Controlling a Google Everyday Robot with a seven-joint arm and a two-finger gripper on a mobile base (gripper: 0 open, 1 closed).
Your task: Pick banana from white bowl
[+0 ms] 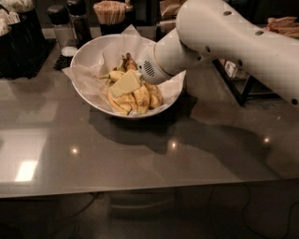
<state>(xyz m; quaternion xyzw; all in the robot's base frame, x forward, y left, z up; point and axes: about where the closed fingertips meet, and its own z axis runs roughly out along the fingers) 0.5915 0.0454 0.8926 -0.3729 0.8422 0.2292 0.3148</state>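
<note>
Inside the wide, paper-lined round white bowl (92, 100), the pale two-finger gripper (125, 83) sits on the long curved yellow banana (115, 74) beside a bunch of shorter bananas (141, 98); its opening cannot be told. Glossy grey countertop (140, 158) lies open in front; a cup of wooden sticks (111, 12) stands behind the rim.

Grey, glossy counter (140, 163), flecked with small bright reflections of light. Bearing the white bowl (86, 53) toward the back, flanked by a dark rack (18, 44) at the far left and a black wire stand (244, 88) at the right, with two shakers (60, 25) and a cup of wooden sticks (111, 14) behind. Gripper (125, 83) down inside the bowl, off the counter itself.
</note>
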